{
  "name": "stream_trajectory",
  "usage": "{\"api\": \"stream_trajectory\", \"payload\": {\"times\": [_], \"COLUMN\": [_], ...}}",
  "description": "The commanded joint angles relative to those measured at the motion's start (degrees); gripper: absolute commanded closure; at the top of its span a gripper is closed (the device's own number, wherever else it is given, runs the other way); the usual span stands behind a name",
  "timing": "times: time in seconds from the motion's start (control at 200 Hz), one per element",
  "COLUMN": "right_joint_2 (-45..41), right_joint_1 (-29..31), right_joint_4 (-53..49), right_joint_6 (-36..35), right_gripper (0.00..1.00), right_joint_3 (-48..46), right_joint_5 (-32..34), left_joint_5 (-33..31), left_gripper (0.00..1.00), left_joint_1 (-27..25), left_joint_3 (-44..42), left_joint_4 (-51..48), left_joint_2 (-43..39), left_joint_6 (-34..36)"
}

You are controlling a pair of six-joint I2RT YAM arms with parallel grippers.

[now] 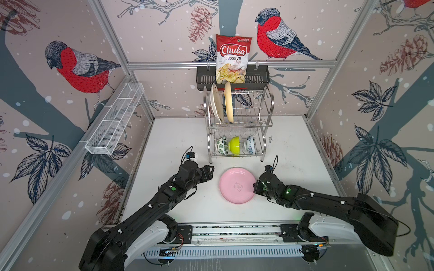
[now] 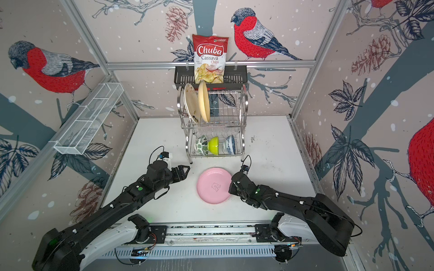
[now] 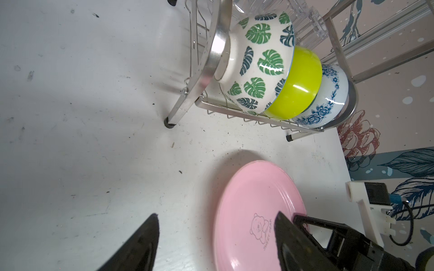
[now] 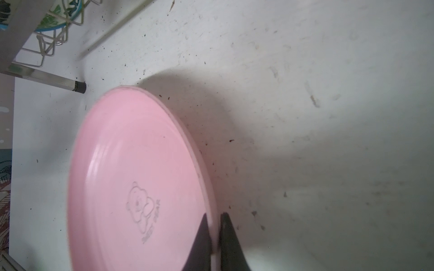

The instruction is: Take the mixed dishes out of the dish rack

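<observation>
We find the pink plate (image 1: 237,185) face up on the white table (image 1: 293,164), just in front of the dish rack (image 1: 267,110). The right gripper (image 4: 215,214) is pinched on the plate's right rim: in the right wrist view its two fingers sit close together with the rim between them. We cannot tell whether the plate rests fully flat. The left gripper (image 3: 216,213) hovers just left of the plate, jaws spread wide, holding nothing. Near the plate's middle is a small bear drawing (image 3: 258,227) with lettering that appears to read SWEET BEAR. In the rack's upper tier the cream plate (image 1: 216,103) and the pale yellow plate (image 1: 229,103) stand on edge at the left end. In the lower tier the green-leaf bowl (image 1: 221,145), lime green bowl (image 1: 234,146) and blue-patterned bowl (image 1: 250,145) lie on their sides in a row. Clear glasses (image 3: 307,23) show behind the bowls, their number unclear. Behind the rack a red-and-white chips bag (image 1: 232,58) stands in a black basket (image 1: 204,79), printed Chuba Cassava Chips; its smaller print we cannot read
</observation>
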Motion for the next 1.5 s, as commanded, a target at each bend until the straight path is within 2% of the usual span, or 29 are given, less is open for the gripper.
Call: {"api": "stream_trajectory", "payload": {"times": [0.0,0.22,0.315,0.585,0.7,0.82,0.891,1.011,1.106,1.236,1.381,1.496], "right_joint_2": [0.03,-0.94,-2.55,-8.90,-12.13,-15.11,-17.28,-18.62,-16.23,-7.91,2.89,11.75], "right_joint_1": [0.14,0.28,0.24,-0.64,-1.23,-1.44,-1.48,-1.68,-1.65,-1.63,-1.79,-2.64], "right_joint_4": [1.85,0.67,-1.43,-9.40,-16.18,-24.43,-24.51,-22.51,-20.89,-23.83,-25.48,-26.60], "right_joint_6": [0.59,0.63,0.24,-1.81,-5.87,-11.80,-15.95,-22.13,-26.71,-32.57,-38.05,-41.06], "right_gripper": [0.87,0.85,0.82,0.80,0.75,0.73,0.70,0.67,0.67,0.66,0.55,0.50], "right_joint_3": [-0.33,-0.03,0.69,3.83,9.56,18.65,22.56,29.99,37.46,51.39,65.67,75.34], "right_joint_5": [0.98,1.50,2.73,5.64,7.48,12.79,13.91,12.16,9.43,6.51,1.63,-0.23], "left_joint_5": [0.01,-0.09,-0.14,-0.61,-1.34,-1.81,-2.19,-3.90,-4.15,-3.37,-3.19,-2.49], "left_gripper": [0.24,0.24,0.24,0.23,0.23,0.23,0.22,0.21,0.20,0.20,0.20,0.20], "left_joint_1": [0.12,0.21,0.21,0.26,0.65,0.84,0.91,1.00,1.08,1.17,1.18,1.22], "left_joint_3": [-0.13,0.01,0.05,0.64,2.07,3.54,3.74,3.57,3.13,2.88,2.69,2.51], "left_joint_4": [0.61,0.25,-0.01,-1.01,-2.76,-3.61,-3.47,-3.95,-4.12,-4.41,-4.24,-3.55], "left_joint_2": [-0.08,-0.68,-1.10,-2.09,-1.91,-2.53,-3.60,-5.61,-6.39,-6.12,-5.08,-4.72], "left_joint_6": [0.16,0.24,0.28,1.08,2.28,3.20,3.42,3.56,3.66,3.98,4.05,3.94]}}
